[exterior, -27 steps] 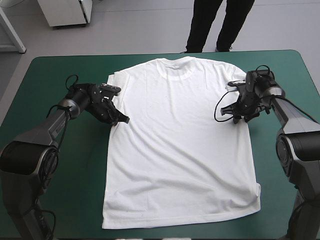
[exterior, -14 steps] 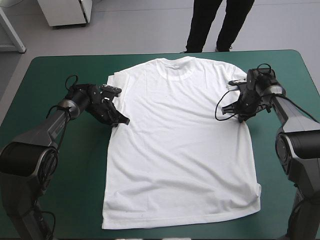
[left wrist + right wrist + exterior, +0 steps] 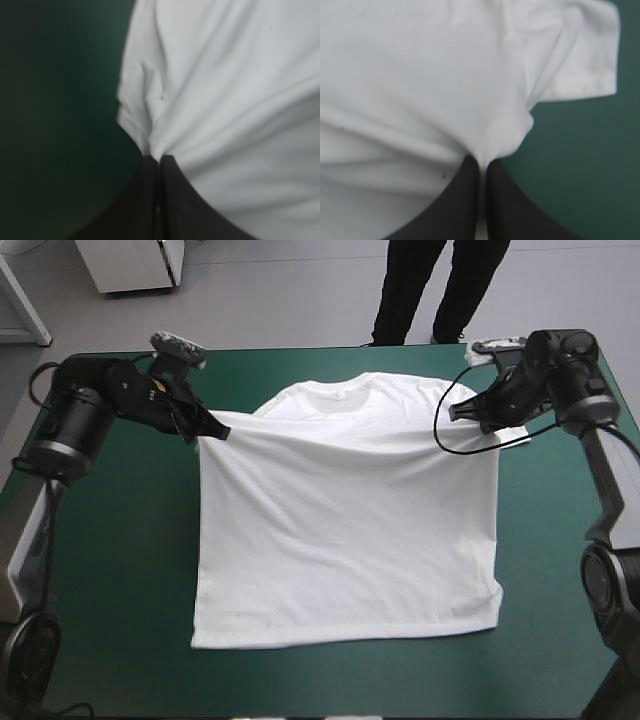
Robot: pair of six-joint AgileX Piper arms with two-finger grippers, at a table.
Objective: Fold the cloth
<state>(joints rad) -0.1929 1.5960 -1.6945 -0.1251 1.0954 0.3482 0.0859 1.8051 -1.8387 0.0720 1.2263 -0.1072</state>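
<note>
Teal-green tabletop (image 3: 120,570) underneath, matte and even, carrying a white T-shirt (image 3: 345,540) with its long axis from 12 to 6 o'clock. Hem end lying flat toward 6 o'clock, close to the near edge. Collar end toward 12 o'clock, partly hidden behind a raised line of cloth.

Lifted along that line from 9 to 3 o'clock, just under both sleeves. Pulled rather tight between the two arms, with soft creases sagging in the middle.

Left fingers (image 3: 203,424) at the 9 o'clock end, almost closed, with thin cloth pinched at the tips. Left sleeve (image 3: 135,95) bunched in a small lump just ahead of them.

Right fingers (image 3: 482,411) at the 3 o'clock end, also almost closed on the cloth. Right sleeve (image 3: 580,55) hanging smooth and flat just beside them.

Left grip a little higher than the right, but both equally far from the hem, so neither arm nearer.

Probably next, as a judgement only: lifting the held line higher, to raise the shirt off the table. Needs equal travel on both sides, otherwise a slanted fold.

Light, limp knit fabric, likely to slip or wrinkle if the tension drops.
</note>
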